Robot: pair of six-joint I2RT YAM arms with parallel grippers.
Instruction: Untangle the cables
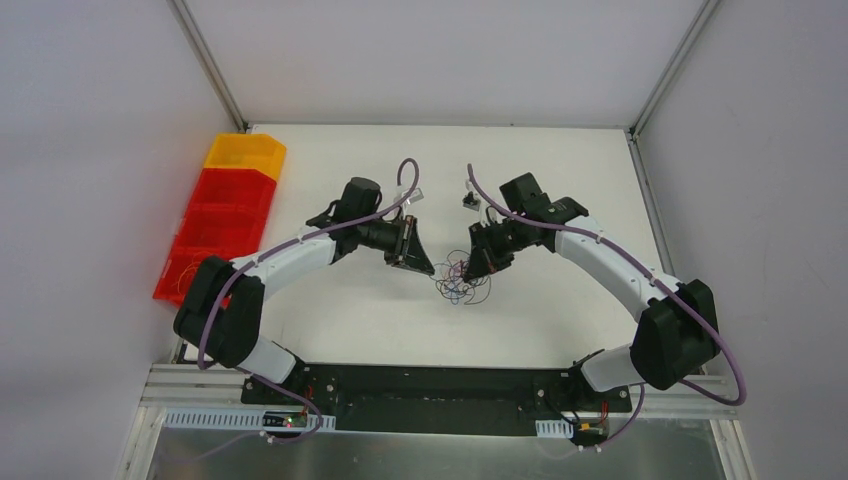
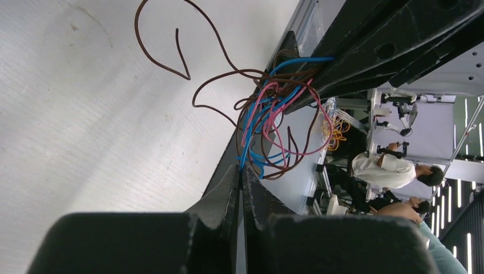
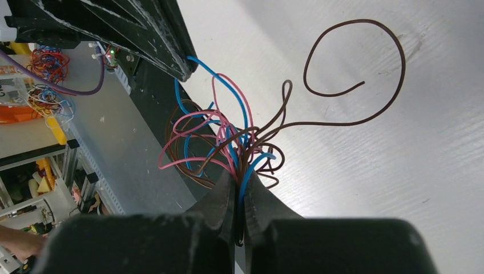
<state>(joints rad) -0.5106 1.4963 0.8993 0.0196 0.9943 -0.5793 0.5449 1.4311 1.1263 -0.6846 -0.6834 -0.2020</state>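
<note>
top external view: cables (image 1: pixel 462 282) hang bunched above the table (image 1: pixel 350 310) between both tips, left gripper (image 1: pixel 428 268) at the bunch's left edge, right gripper (image 1: pixel 472 268) at its right, equally near, each pressed together on a blue strand (image 2: pixel 245 145), so the pull axis likely runs left-right.

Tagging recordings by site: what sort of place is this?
Probably a robotics lab: walled white table, red and yellow parts bins at its edge, and people near other equipment past the table edge in the left wrist view.
</note>
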